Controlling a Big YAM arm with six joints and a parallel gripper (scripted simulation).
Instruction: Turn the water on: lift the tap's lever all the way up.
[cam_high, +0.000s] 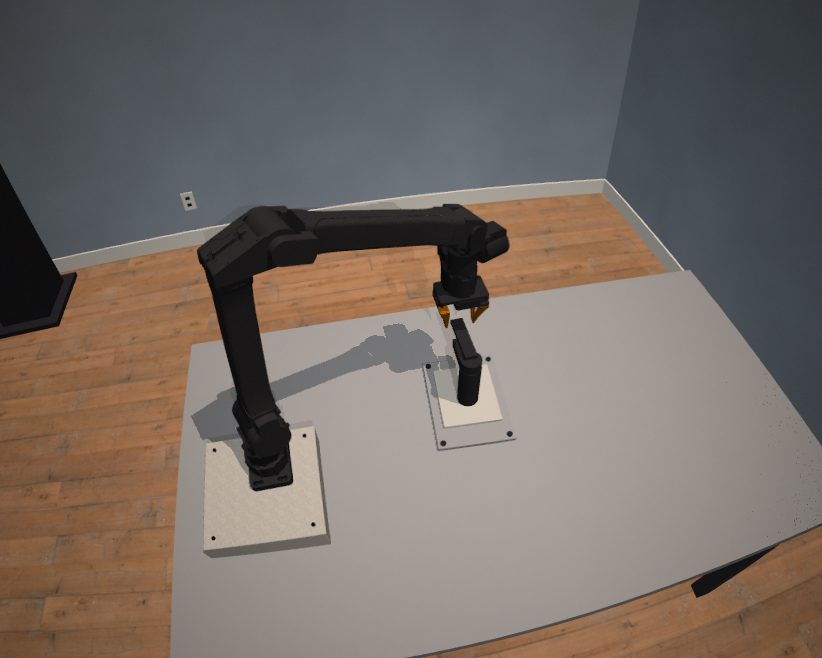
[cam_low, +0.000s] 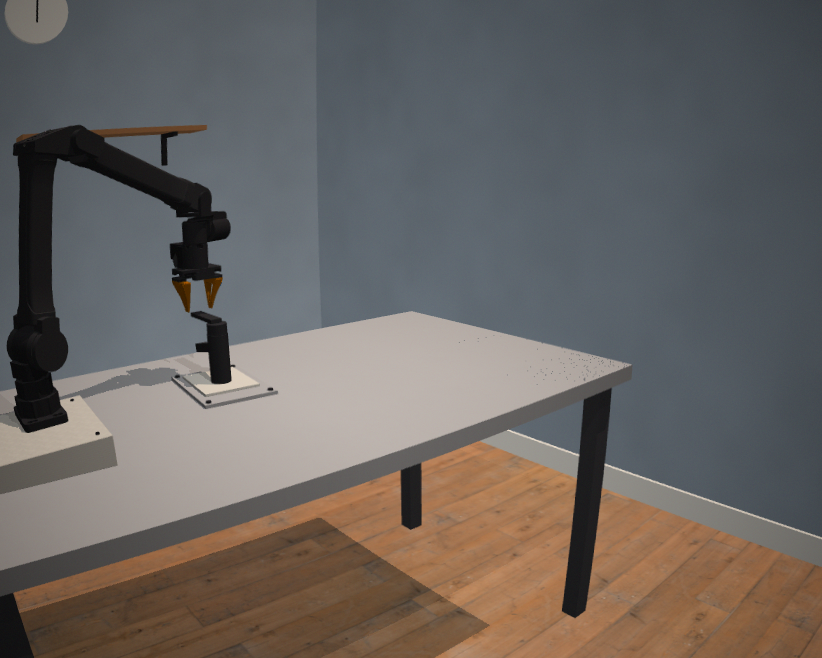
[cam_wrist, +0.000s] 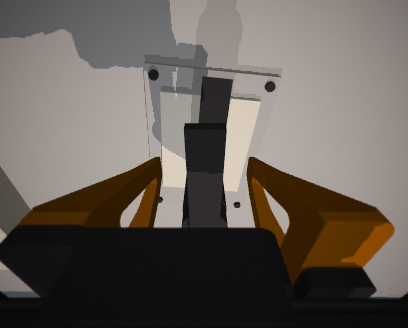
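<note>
The black tap (cam_high: 466, 375) stands upright on a pale plate (cam_high: 468, 404) in the middle of the grey table; it also shows in the side view (cam_low: 219, 353). Its flat lever (cam_low: 206, 316) lies about level on top, pointing towards the arm side, and shows in the wrist view (cam_wrist: 205, 147). My gripper (cam_low: 196, 296) with orange fingers points straight down a little above the lever's free end, apart from it. It is open and empty. In the wrist view the fingers stand either side of the lever without touching it.
The arm's base (cam_high: 263, 480) sits on a pale block at the table's left. A spout (cam_low: 202, 347) sticks out of the tap's side. A wooden wall shelf (cam_low: 147, 130) hangs behind the arm.
</note>
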